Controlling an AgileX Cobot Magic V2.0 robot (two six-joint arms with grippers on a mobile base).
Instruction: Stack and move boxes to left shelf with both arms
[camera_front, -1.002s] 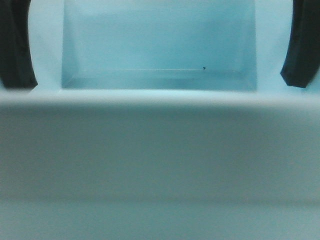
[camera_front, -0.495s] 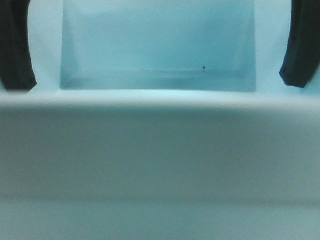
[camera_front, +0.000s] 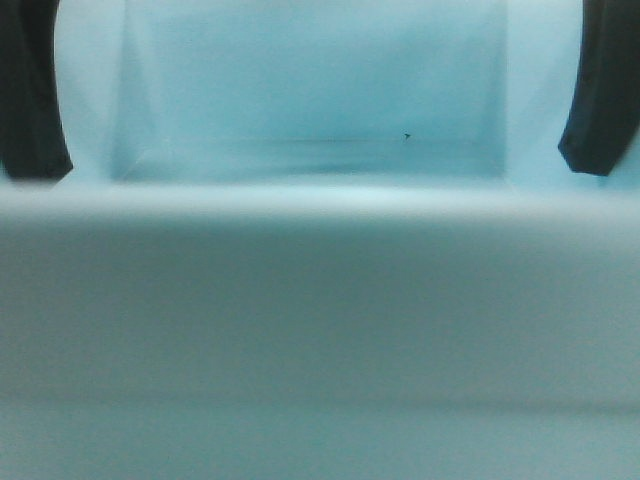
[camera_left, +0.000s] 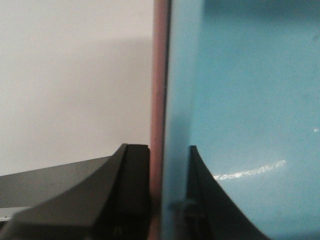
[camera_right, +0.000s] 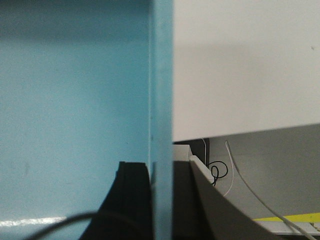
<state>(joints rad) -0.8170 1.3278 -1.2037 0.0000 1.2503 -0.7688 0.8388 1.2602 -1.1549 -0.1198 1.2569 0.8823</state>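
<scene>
The sky-blue box (camera_front: 320, 300) fills the front view, close to the camera, with its inside (camera_front: 310, 90) seen over the near rim. In the left wrist view my left gripper (camera_left: 167, 175) is shut on the stacked walls: the pink box's edge (camera_left: 159, 75) outside, the blue box's wall (camera_left: 240, 90) inside. In the right wrist view my right gripper (camera_right: 161, 185) is shut on the blue box's right wall (camera_right: 161, 75). Black fingers show at both top corners, the left one (camera_front: 30, 100) and the right one (camera_front: 600, 90). The left shelf is out of view.
A white table top lies below the boxes in both wrist views. A grey surface with thin white and black cables (camera_right: 220, 172) and a yellow stripe (camera_right: 290, 218) shows low in the right wrist view.
The blue box has shifted very slightly in the front view; its inner walls look blurrier. Both grippers keep their hold.
</scene>
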